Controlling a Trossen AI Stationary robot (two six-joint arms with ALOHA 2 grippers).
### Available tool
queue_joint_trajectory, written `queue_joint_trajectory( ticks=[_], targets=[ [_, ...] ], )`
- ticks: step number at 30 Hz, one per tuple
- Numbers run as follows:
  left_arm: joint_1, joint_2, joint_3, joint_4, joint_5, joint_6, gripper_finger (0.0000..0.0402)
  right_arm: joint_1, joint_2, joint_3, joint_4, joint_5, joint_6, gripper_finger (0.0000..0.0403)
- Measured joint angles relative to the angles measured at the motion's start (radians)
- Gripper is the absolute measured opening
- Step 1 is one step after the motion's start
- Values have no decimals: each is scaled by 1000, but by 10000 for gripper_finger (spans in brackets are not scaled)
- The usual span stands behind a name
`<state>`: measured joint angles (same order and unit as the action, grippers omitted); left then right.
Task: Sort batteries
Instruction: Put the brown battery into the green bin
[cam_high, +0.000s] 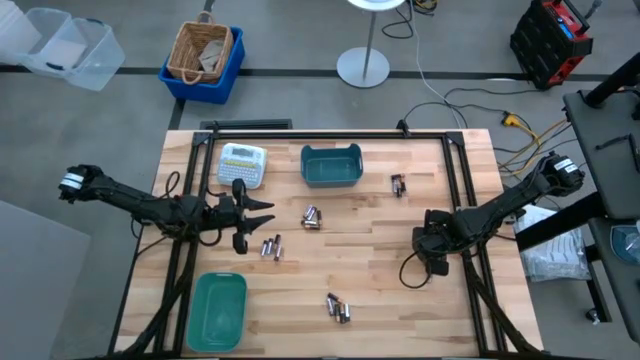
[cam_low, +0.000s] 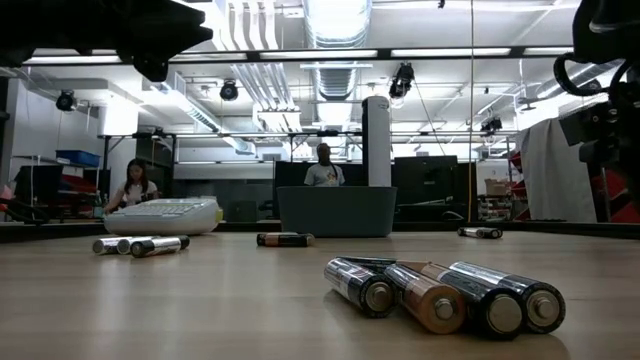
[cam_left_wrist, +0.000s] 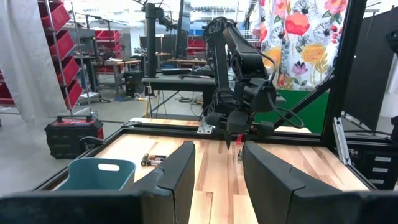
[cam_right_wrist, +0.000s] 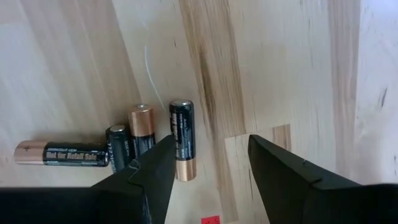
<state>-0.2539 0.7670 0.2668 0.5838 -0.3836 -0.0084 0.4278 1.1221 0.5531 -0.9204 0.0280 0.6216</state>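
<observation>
- Right gripper (cam_high: 428, 243) sits low near the table's right edge, its fingers (cam_right_wrist: 283, 177) spread apart and holding nothing; bare wood lies between them in your right wrist view.
- Just off one of its fingers you have a group of batteries (cam_right_wrist: 143, 143): four cylinders, black with copper-coloured ends, three lying side by side and one crosswise.
- Left gripper (cam_high: 255, 213) points toward the table's middle, fingers (cam_left_wrist: 180, 171) apart and empty, above the wood.
- Just ahead of the left gripper lies a small battery cluster (cam_high: 271, 247); a second cluster (cam_high: 312, 217) lies farther on toward the centre.
- Between the two grippers you have an open stretch of wooden table (cam_high: 380, 290).
- Another cluster (cam_high: 338, 308) lies toward the near edge, and a pair (cam_high: 398, 184) lies beyond the right gripper, toward the far edge.
- Beyond the left gripper stands the white label-maker (cam_high: 242, 164), with a dark teal bin (cam_high: 331, 166) beside it near the far edge.
- A green tray (cam_high: 219, 310) sits at the near left corner.
- Dark frame rails (cam_high: 462, 170) border the table's sides.
</observation>
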Motion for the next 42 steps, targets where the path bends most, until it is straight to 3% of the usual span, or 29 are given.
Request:
queue_joint_trajectory(
  ticks=[28, 33, 40, 42],
  targets=[
    [0, 1, 0, 0, 0, 11, 116, 0, -1, -78, 80, 43, 6, 189],
    [0, 1, 0, 0, 0, 22, 116, -2, -1, -83, 103, 61, 10, 150],
    [0, 1, 0, 9, 0, 30, 116, -5, -2, -124, 151, 78, 27, 41],
    [0, 1, 0, 12, 0, 30, 116, -5, -2, -130, 155, 101, 35, 34]
  ],
)
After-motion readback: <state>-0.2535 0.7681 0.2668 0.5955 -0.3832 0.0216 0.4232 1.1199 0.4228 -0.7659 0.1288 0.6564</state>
